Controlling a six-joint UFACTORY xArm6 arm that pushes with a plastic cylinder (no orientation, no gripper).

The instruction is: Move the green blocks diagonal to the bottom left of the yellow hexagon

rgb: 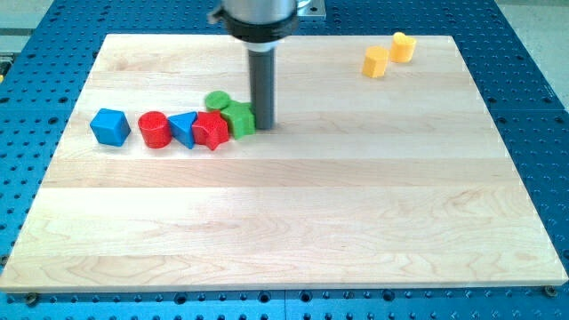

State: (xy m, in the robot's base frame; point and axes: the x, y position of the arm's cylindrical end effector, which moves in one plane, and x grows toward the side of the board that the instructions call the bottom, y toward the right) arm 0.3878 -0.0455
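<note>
My tip rests on the board just right of the green star-like block, touching or nearly touching it. A green round block sits just behind and left of that one. Two yellow blocks lie at the view's top right: a yellow hexagon-like block and a yellow rounded block, close together. The green blocks are far to the left of and lower than the yellow ones.
A row of blocks runs left from the green ones: a red star-like block, a blue triangle, a red cylinder and a blue cube. The wooden board lies on a blue perforated table.
</note>
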